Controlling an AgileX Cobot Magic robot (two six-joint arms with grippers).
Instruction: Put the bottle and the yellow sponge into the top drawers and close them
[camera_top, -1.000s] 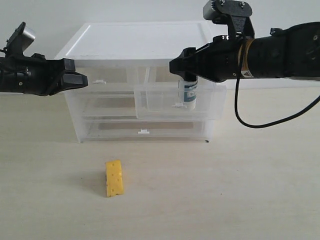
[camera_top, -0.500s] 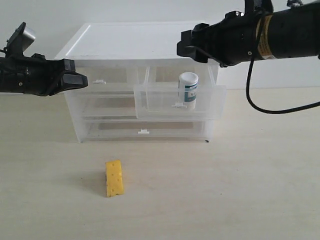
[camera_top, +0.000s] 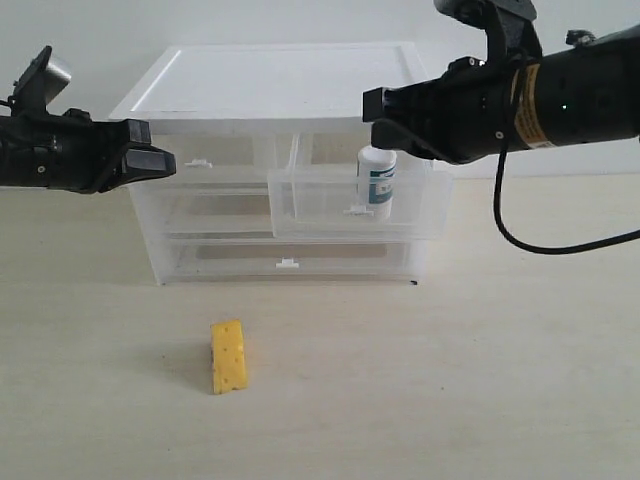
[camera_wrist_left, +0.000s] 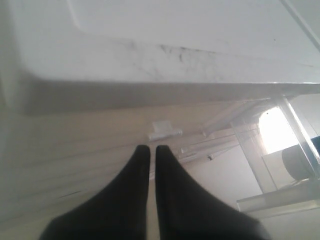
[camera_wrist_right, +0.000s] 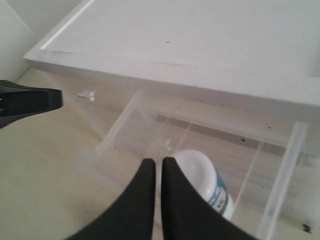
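The bottle (camera_top: 377, 183) stands in the open top drawer (camera_top: 305, 210), right end effector (camera_top: 380, 120) pinched closed and empty at its twelve o'clock, so pushing the drawer shut looks next.

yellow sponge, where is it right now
In the exterior view, the yellow sponge sits on the table, left of centre, in front of the cabinet.

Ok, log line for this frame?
bottle upright in open right top drawer | yellow sponge on table | left pincer shut, empty | right pincer shut, empty
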